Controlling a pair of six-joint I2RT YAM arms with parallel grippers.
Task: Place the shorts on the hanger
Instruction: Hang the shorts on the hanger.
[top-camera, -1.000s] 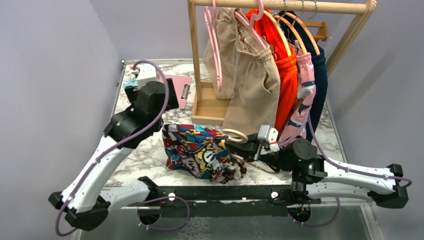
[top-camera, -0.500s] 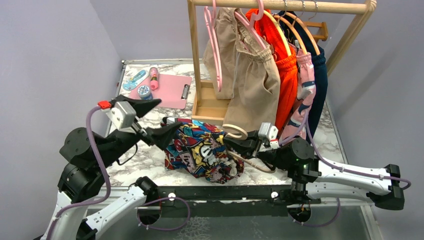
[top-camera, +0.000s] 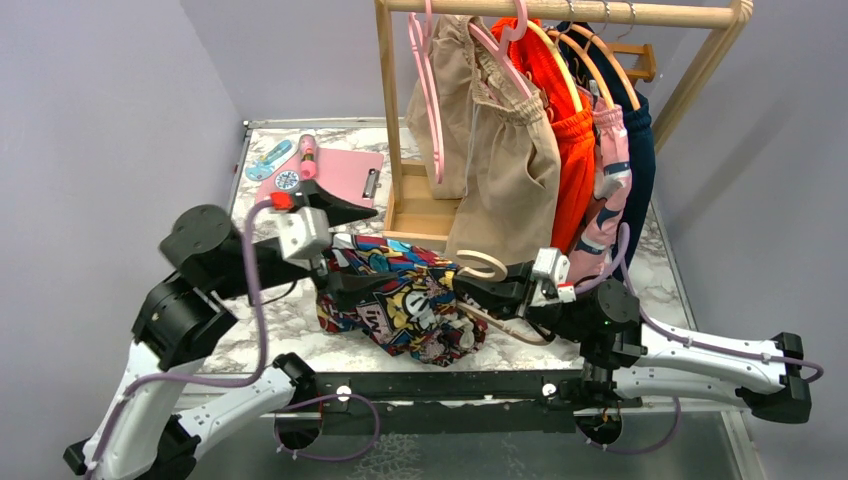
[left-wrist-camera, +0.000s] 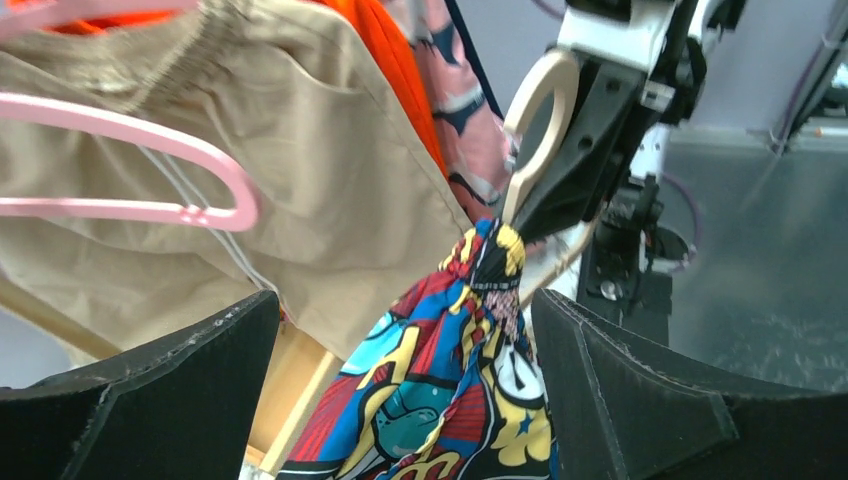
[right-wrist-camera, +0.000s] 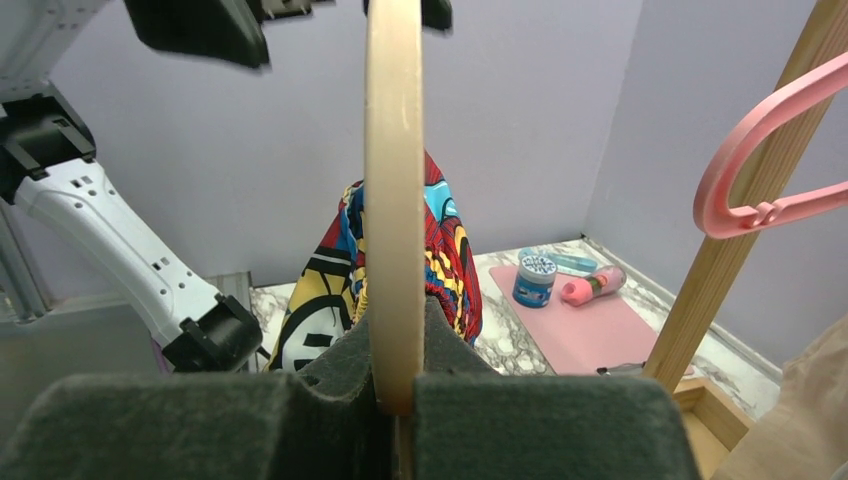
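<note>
The left gripper (top-camera: 372, 250) (left-wrist-camera: 405, 305) is spread wide. In the left wrist view its two dark fingers (left-wrist-camera: 150, 370) stand far apart at the bottom corners, with the shorts (left-wrist-camera: 450, 390) rising between them. Neither finger visibly presses the cloth, so it grips nothing. From above, one finger reaches over the far-left edge of the shorts (top-camera: 410, 305) and the other lies along their near-left side.

The right gripper (top-camera: 490, 288) (right-wrist-camera: 395, 345) is closed tight on the hanger (right-wrist-camera: 393, 200). The right wrist view shows the cream bar pinched edge-on between the two pads. The hanger (top-camera: 478, 266) is held high, its curved hook lifted toward the beige shorts (top-camera: 510, 170) on the rack (top-camera: 390, 110).

The comic-print shorts hang crumpled in the air above the marble table (top-camera: 270, 320) in front of the rack's base, between the two arms. Their right edge is bunched up against the hanger (left-wrist-camera: 535, 130), just at the right gripper's tips.

Half a second ago the left gripper was left of the shorts, its tips only reaching their edge. It has since moved rightward to straddle them. A second ago that arm was back over the pink clipboard (top-camera: 345, 175). The right gripper's hold on the hanger is unchanged.
</note>
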